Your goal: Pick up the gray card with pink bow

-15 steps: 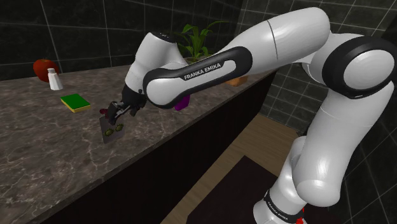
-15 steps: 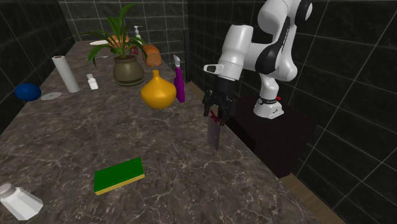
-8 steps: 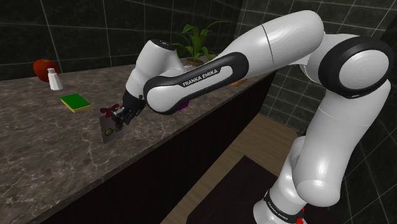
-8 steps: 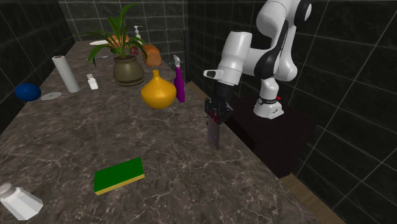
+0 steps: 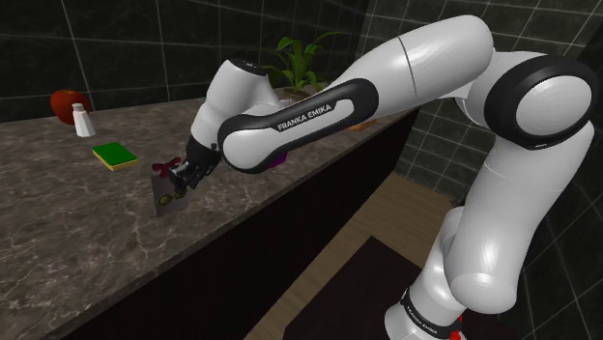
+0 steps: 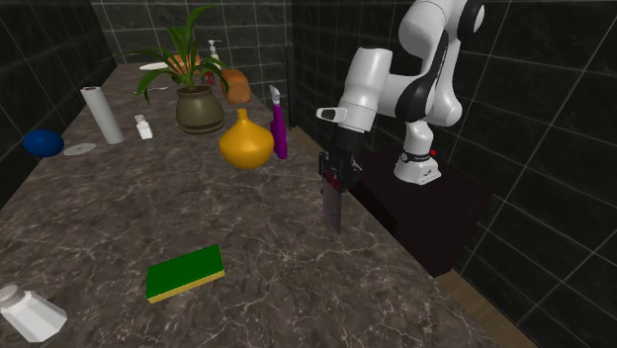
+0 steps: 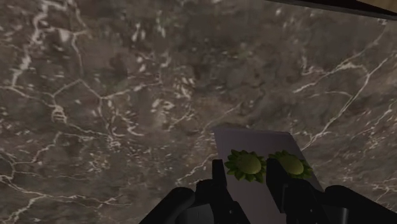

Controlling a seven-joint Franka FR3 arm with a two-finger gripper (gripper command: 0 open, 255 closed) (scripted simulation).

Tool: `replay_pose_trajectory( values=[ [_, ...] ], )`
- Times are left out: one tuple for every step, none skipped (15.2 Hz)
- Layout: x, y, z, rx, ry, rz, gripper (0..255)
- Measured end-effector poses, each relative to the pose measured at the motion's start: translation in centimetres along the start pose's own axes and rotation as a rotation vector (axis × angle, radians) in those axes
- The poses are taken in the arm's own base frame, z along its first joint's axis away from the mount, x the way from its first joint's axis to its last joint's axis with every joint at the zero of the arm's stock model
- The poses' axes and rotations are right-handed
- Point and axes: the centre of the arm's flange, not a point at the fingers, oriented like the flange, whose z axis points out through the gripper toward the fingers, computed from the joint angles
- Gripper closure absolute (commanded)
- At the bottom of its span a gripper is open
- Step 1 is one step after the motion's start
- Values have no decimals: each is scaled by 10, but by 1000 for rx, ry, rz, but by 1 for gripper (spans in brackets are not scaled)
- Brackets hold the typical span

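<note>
A gray card (image 5: 166,198) stands upright on the dark marble counter (image 5: 58,222), near the counter's front edge. It has a reddish-pink bow at its top and two green flower shapes on its face. My black gripper (image 5: 180,174) comes down on the card's top edge and is shut on it. In the second exterior view the card (image 6: 333,210) shows edge-on under the gripper (image 6: 336,180), its foot still on the counter. In the wrist view the card (image 7: 254,141) sits between the two fingertips (image 7: 219,181) of the gripper (image 7: 249,183).
A green flat block (image 6: 185,273) and a white shaker (image 6: 30,312) lie farther along the counter. A yellow vase (image 6: 246,141), a purple bottle (image 6: 280,129), a potted plant (image 6: 198,104), a paper roll (image 6: 102,115) and a blue bowl (image 6: 44,142) stand behind. A red apple (image 5: 68,102) sits by the wall.
A second ago the fingers stood apart above the card; they have come down and shut on its top edge. Over the last half second nothing moved.
</note>
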Motion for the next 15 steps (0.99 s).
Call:
replay_pose_trajectory(
  values=[
    [2,0,-4,0,0,0,255],
    [4,-2,-7,0,0,0,255],
    [6,-1,-12,0,0,0,255],
    [8,-1,-17,0,0,0,255],
    [12,-2,-21,0,0,0,255],
    [13,-3,-26,0,0,0,255],
    [16,-4,-31,0,0,0,255],
    [18,-5,-36,0,0,0,255],
    [19,-5,-41,0,0,0,255],
    [20,-6,-47,0,0,0,255],
    [23,-7,-51,0,0,0,255],
    [25,-7,-56,0,0,0,255],
    [27,-7,-59,0,0,0,255],
    [31,-8,-64,0,0,0,255],
    [31,-8,-67,0,0,0,255]
  ],
)
